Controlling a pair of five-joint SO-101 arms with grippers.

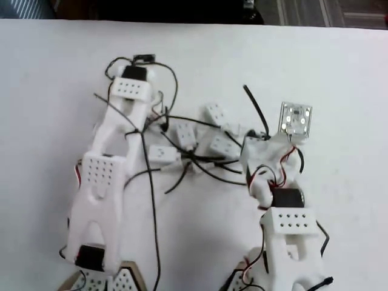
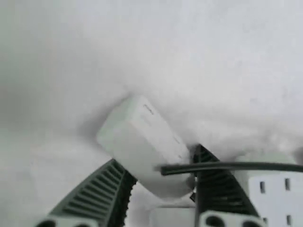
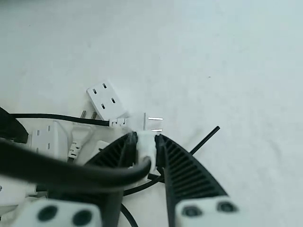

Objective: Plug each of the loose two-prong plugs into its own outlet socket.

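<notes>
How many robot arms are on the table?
2. The left arm is at the left of the table, holding a white block; the right arm is at the right, holding a two-prong plug.

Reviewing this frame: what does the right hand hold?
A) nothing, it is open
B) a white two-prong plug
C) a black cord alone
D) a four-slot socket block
B: in the right wrist view the right hand is shut on a white plug whose two metal prongs are hidden from view.
</notes>
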